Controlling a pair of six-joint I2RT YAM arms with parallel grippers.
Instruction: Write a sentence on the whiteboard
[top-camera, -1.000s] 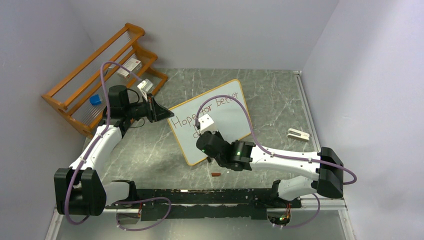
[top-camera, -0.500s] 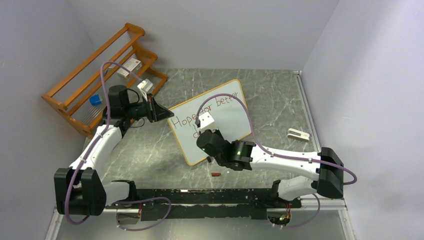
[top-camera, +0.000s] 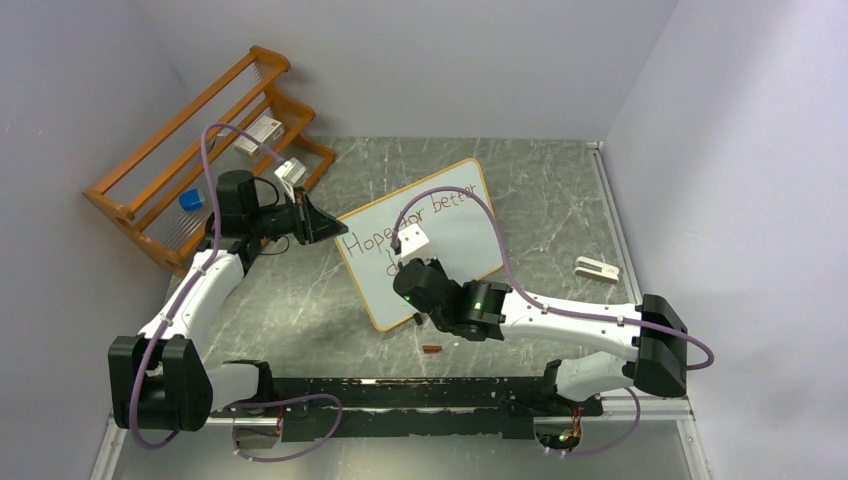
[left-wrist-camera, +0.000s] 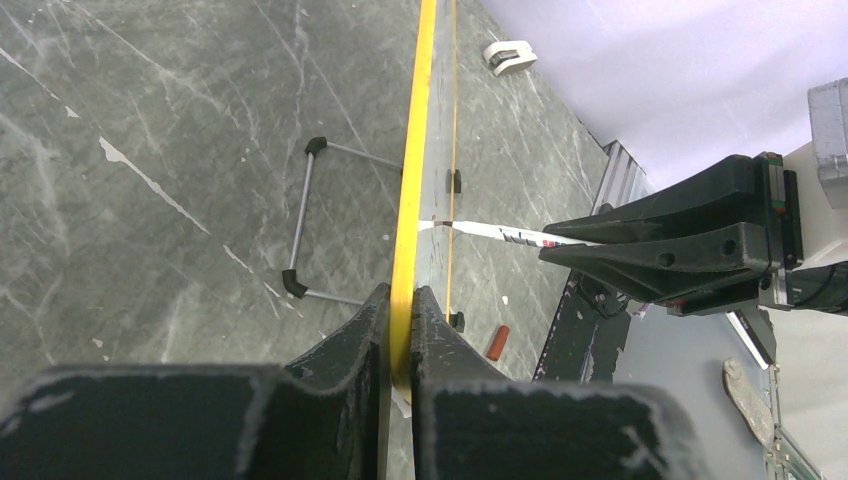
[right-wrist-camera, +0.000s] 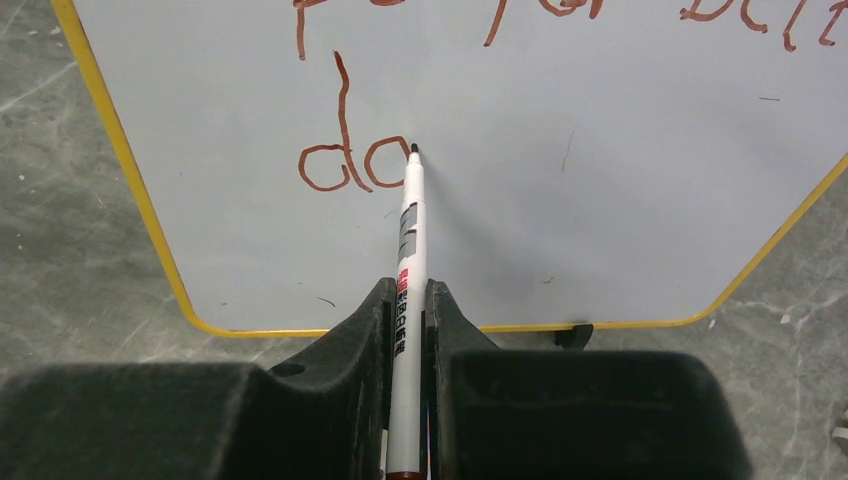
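The whiteboard (top-camera: 460, 240) stands in the middle of the bench; the sentence (top-camera: 365, 240) reaches "da" in its second row. The left gripper (left-wrist-camera: 400, 300) is clamped on its rim, the right gripper (right-wrist-camera: 408, 295) on a marker (right-wrist-camera: 410, 230) whose tip touches the board. The rack (top-camera: 182, 124) in the far left corner holds a blue block (top-camera: 190, 200) and white boxes (top-camera: 262, 130).

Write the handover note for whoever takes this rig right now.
The left pincer is shut on the whiteboard rim, steadying it.
The right pincer is shut on the marker, tip on the board beside the second letter of row two.
Done: the sentence reads "Hope for better" plus two letters below.
Left: finish "days", then lift the marker off.
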